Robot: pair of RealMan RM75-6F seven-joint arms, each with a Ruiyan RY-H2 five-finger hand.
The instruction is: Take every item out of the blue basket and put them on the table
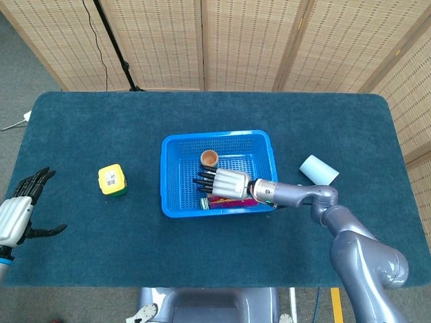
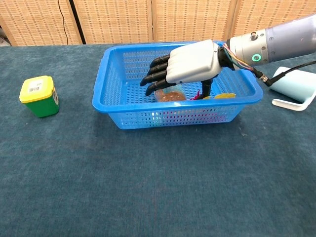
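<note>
The blue basket (image 1: 164,176) (image 2: 148,117) stands mid-table. My right hand (image 1: 225,183) (image 2: 186,65) is low inside it, palm down over a clear jar of brown contents (image 2: 170,95), fingers stretched leftward and apart, thumb hanging down beside the jar. No firm grip shows. The jar is mostly covered by the hand. A terracotta cup (image 1: 209,158) stands at the basket's back, hidden in the chest view. A red and yellow item (image 2: 221,95) (image 1: 222,200) lies along the front wall. My left hand (image 1: 19,212) hovers open near the table's left front edge.
A yellow-lidded green box (image 1: 112,180) (image 2: 39,95) stands on the table left of the basket. A light blue mug (image 1: 318,169) (image 2: 297,84) lies on its side to the right. Dark blue cloth covers the table; folding screens stand behind.
</note>
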